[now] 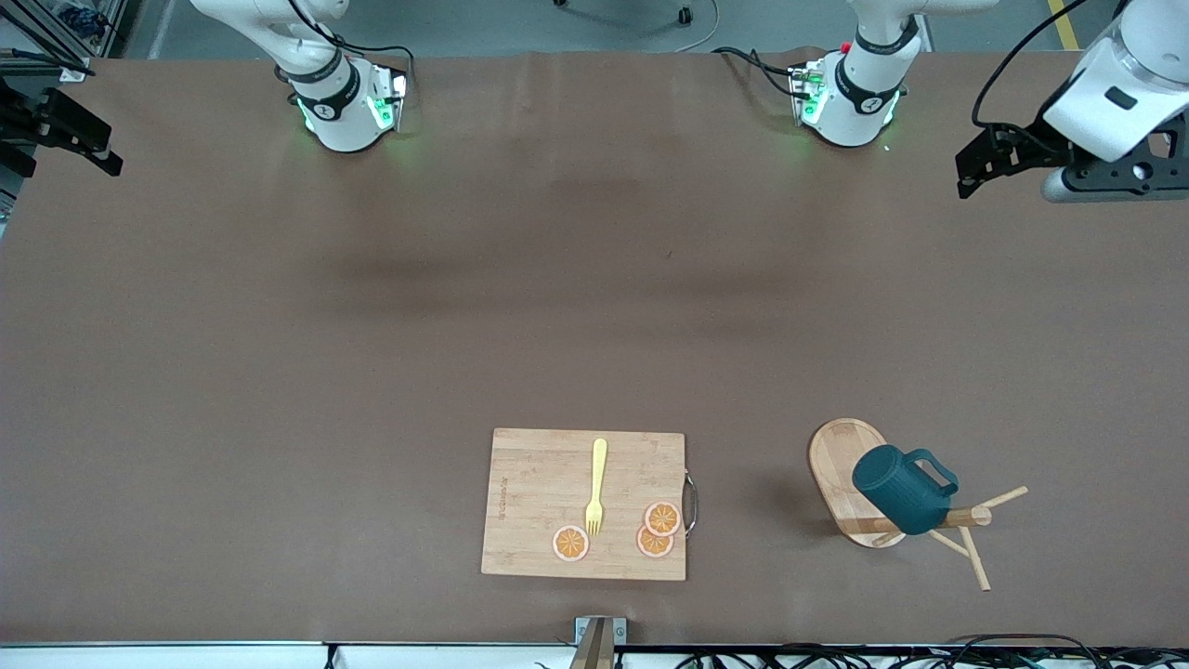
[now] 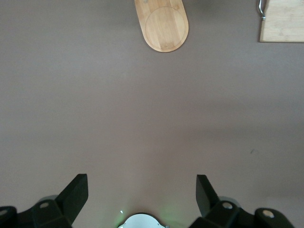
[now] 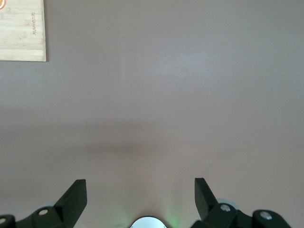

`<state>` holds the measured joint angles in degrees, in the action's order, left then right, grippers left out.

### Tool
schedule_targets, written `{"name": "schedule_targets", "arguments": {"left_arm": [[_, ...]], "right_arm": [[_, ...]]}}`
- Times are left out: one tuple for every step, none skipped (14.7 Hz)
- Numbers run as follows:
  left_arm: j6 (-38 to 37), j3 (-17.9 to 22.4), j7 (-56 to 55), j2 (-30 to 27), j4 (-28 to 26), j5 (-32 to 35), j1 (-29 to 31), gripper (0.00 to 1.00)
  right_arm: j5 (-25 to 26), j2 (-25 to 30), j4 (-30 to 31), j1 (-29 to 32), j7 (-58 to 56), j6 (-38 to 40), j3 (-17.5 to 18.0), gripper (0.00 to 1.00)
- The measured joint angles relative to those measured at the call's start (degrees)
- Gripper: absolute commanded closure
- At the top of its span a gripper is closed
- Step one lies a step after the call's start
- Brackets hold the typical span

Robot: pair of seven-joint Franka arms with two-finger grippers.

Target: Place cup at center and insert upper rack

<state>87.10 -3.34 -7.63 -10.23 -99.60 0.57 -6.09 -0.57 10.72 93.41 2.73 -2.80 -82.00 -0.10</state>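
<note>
Left gripper: fingers spread wide, nothing between them, held high over bare table at the left arm's end. From the left wrist view the oval wooden base of the mug stand is seen well ahead, with a corner of the cutting board at the frame edge. The gripper is moving, in a pose that gives an overview.

Right gripper: fingers likewise apart and holding nothing, raised over bare table at the right arm's end. Only a corner of the board is caught in its wrist view.

Task's thing: the dark teal ribbed cup is hung on a peg of the wooden mug stand, toward the left arm's end of the table and close to the front camera. It is not at the table's center. The cup is carried by the peg, not by the table. Its long axis is tilted, and its handle is pointed up and toward the left arm's end. Which way the mouth faces cannot be told.

Bare pegs are splayed out from the stand's post. No upper rack is made out as a separate part.

Cutting board: laid flat near the front edge at mid-table, with a yellow fork lengthwise on it, tines toward the front camera, and three orange slices beside the tines.
</note>
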Motion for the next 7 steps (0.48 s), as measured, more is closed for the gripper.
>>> {"name": "schedule_targets", "arguments": {"left_arm": [[0.1, 0.0, 1.1, -0.3, 0.0, -0.6, -0.1, 0.00], [0.3, 0.0, 2.3, -0.4, 0.0, -1.0, -0.1, 0.00], [0.5, 0.1, 3.1, -0.4, 0.0, -1.1, -0.1, 0.00], [0.6, 0.2, 3.3, -0.4, 0.1, -1.2, -0.1, 0.00], [0.7, 0.4, 3.4, -0.4, 0.2, -1.2, -0.1, 0.00], [0.7, 0.7, 3.4, -0.3, 0.5, -1.2, -0.1, 0.00], [0.8, 0.9, 3.4, -0.3, 0.8, -1.2, -0.1, 0.00]], "right_arm": [[0.0, 0.0, 0.0, 0.0, 0.0, 0.0, 0.0, 0.00], [0.0, 0.0, 0.0, 0.0, 0.0, 0.0, 0.0, 0.00], [0.0, 0.0, 0.0, 0.0, 0.0, 0.0, 0.0, 0.00], [0.0, 0.0, 0.0, 0.0, 0.0, 0.0, 0.0, 0.00], [0.0, 0.0, 0.0, 0.0, 0.0, 0.0, 0.0, 0.00], [0.0, 0.0, 0.0, 0.0, 0.0, 0.0, 0.0, 0.00], [0.0, 0.0, 0.0, 0.0, 0.0, 0.0, 0.0, 0.00]]}}
